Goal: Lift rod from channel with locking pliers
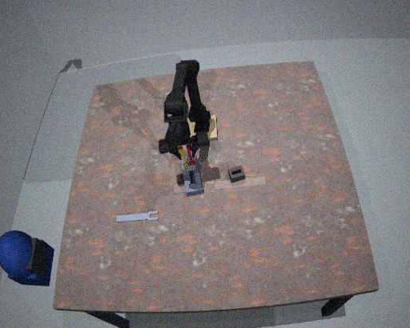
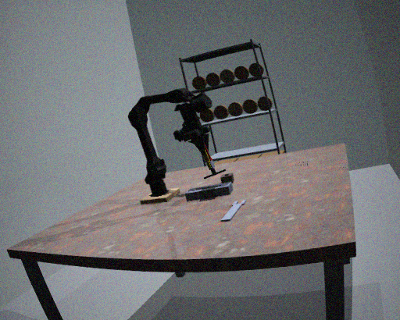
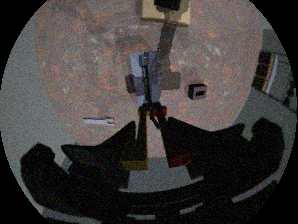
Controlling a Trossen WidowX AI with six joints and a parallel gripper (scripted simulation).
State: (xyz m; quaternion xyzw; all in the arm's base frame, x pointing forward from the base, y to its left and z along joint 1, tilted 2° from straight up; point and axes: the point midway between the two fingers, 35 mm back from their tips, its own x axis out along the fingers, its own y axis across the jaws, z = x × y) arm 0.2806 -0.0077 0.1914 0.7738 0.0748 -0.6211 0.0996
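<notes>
gripper: the black parallel-jaw gripper (image 1: 186, 149) (image 2: 202, 140) (image 3: 152, 121) is clamping the locking pliers with yellow and red handles (image 1: 189, 154) (image 2: 208, 155) (image 3: 142, 141), standing part-way apart on them
rod: the thin black rod (image 2: 210, 176) is hanging across the pliers' tips, above the blue-grey slotted channel block (image 1: 195, 192) (image 2: 209, 192) (image 3: 155, 83); exterior view is showing a gap beneath it
holster: the small dark slotted block (image 1: 231, 178) (image 2: 227, 179) (image 3: 192, 94) is sitting beside the channel block, probably the holster
weight: rod is looking light, but its long ends are probably adding leverage
stiffness: rod is appearing straight and stiff; likely not fragile
slip: smooth and round, so probably wanting to roll or tilt in a small bite
hold rod: pliers are gripping near mid-length, looking like the right place
hold pliers: fingers are needing steady pressure across both handles; lock click isn't showing
next: likely raising straight up, then holding; lift height isn't readable
</notes>
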